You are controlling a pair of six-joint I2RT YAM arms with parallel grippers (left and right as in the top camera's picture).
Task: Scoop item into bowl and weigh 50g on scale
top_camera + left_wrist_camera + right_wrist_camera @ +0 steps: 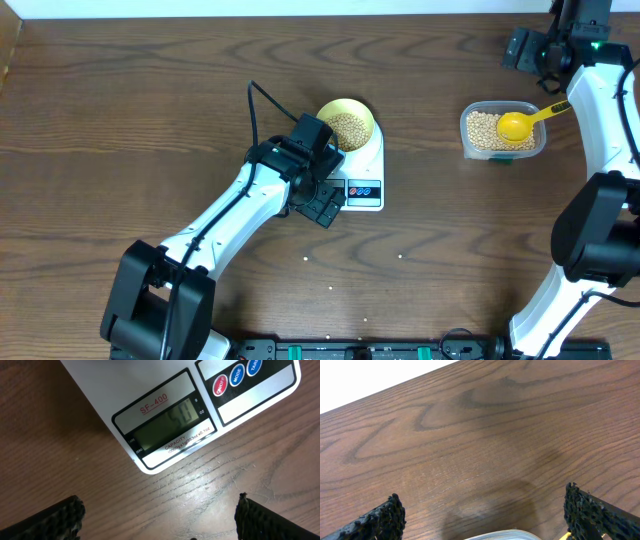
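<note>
Both claws are held spread and empty: the left claw just beside the scale, the right claw near the tub where the scoop lies. Soybeans are heaped in the bowl on the scale. Weighing is judged in hand; the faint display must be read next.

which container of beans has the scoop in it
The clear tub at right: the yellow scoop rests in it. The bowl on the scale holds only beans.

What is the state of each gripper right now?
Left gripper: open, holding nothing, just in front of the scale.
Right gripper: open, holding nothing.
</note>
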